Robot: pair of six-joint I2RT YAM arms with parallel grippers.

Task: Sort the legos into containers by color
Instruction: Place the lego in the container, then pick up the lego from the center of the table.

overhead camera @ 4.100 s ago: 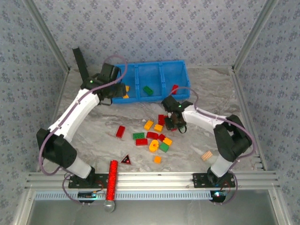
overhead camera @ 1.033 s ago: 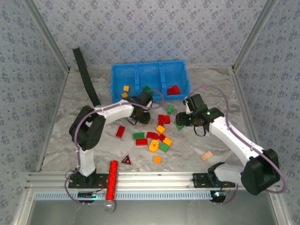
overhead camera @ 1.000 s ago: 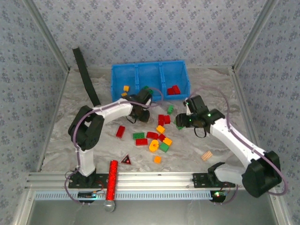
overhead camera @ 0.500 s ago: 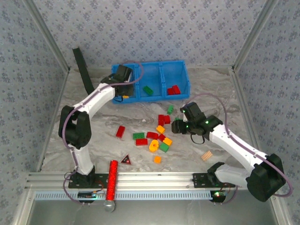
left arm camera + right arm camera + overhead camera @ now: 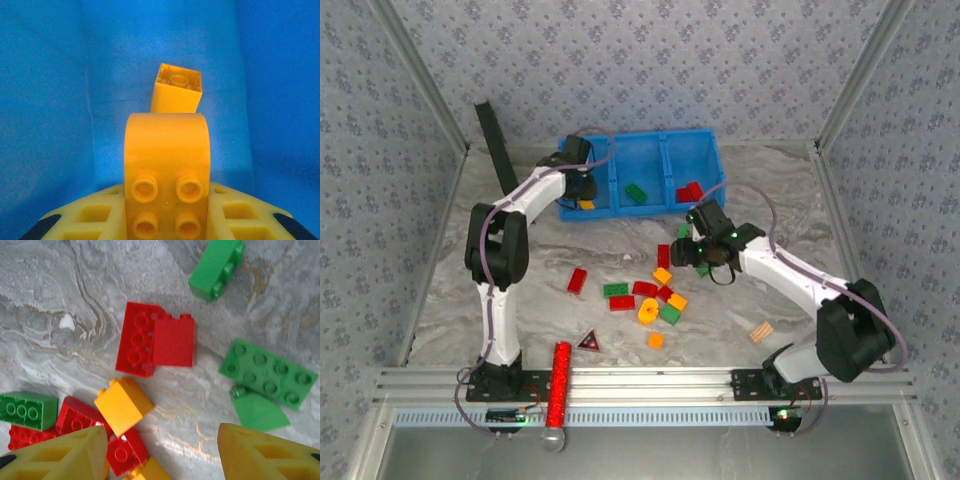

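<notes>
I have left gripper [image 5: 167,220] clamped on yellow brick [image 5: 166,150] inside tray [image 5: 705,145], left bay, near second yellow [image 5: 177,95]: colour match. Right gripper [image 5: 162,450] hangs fingers apart over table pile [image 5: 645,290]; I judge it's picking the next brick.

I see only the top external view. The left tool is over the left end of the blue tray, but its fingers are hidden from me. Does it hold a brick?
Observer: Yes, the left tool grips a rounded yellow-orange brick, its studs pointing back toward the wrist.
Operator: What lies under it, and which way up?
Observer: A loose yellow-orange brick, hollow underside showing.
Operator: And the right tool?
Observer: The right tool is open and empty.
</notes>
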